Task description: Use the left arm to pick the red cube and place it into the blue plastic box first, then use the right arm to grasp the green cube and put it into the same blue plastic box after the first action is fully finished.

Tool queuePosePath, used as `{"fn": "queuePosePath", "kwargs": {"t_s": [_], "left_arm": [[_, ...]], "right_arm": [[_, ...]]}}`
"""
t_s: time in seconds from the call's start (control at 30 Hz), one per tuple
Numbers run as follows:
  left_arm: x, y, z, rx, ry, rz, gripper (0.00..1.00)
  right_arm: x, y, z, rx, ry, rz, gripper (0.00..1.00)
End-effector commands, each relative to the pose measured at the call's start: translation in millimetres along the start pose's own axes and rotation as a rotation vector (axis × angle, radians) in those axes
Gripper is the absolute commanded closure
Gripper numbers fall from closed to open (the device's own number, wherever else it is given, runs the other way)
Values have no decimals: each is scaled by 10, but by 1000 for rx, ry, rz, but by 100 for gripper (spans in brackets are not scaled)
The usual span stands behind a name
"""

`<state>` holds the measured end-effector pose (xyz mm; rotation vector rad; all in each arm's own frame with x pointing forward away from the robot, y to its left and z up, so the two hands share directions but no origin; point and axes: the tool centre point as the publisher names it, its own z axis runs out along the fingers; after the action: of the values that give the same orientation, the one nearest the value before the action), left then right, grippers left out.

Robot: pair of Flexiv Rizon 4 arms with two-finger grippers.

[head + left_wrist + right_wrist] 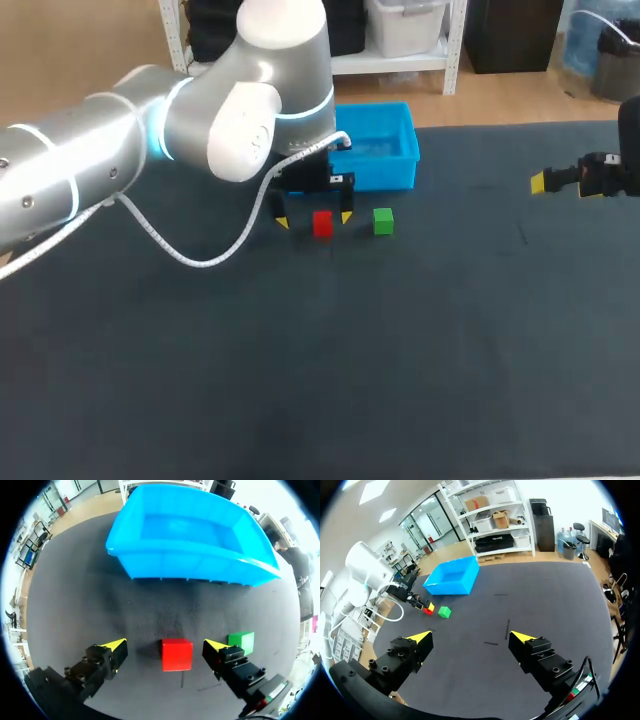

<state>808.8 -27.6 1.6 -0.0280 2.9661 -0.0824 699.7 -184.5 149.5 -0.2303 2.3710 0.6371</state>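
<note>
The red cube (322,223) rests on the dark table just in front of the blue plastic box (398,147). My left gripper (313,219) is open and straddles it; in the left wrist view the red cube (176,654) lies between the yellow tips of the gripper (167,647) without touching them. The green cube (242,641) sits just outside one finger, also seen as the green cube (383,221) beside the red one. The blue box (200,565) ahead looks empty. My right gripper (541,183) hovers open and empty far to the right; from its wrist view the gripper (470,637) faces both cubes (444,612) from a distance.
The dark table mat (400,350) stretches wide in front of and to the right of the cubes. A white cable (190,255) hangs from my left arm over the table's left part.
</note>
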Motion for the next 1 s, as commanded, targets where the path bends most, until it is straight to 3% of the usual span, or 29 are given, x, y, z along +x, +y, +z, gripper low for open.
{"fn": "queuePosePath", "kwargs": {"t_s": [0.03, 0.17, 0.33, 0.4, 1.0], "left_arm": [[-19, -26, 16, -8, 3, 0, 0], [-13, -24, 44, 3, 3, 10, 0], [-4, -41, 88, 14, 9, 14, 82], [-2, -56, 86, 18, 6, 17, 99], [-15, -116, 25, 10, -9, 61, 100]], "right_arm": [[-1, -3, -3, 1, 1, -1, 0], [-1, -3, -3, 1, 1, -1, 0], [-1, -3, -3, 1, 1, -1, 0], [-1, -3, -3, 1, 1, -1, 0], [-1, -3, -3, 1, 1, -1, 0]]}}
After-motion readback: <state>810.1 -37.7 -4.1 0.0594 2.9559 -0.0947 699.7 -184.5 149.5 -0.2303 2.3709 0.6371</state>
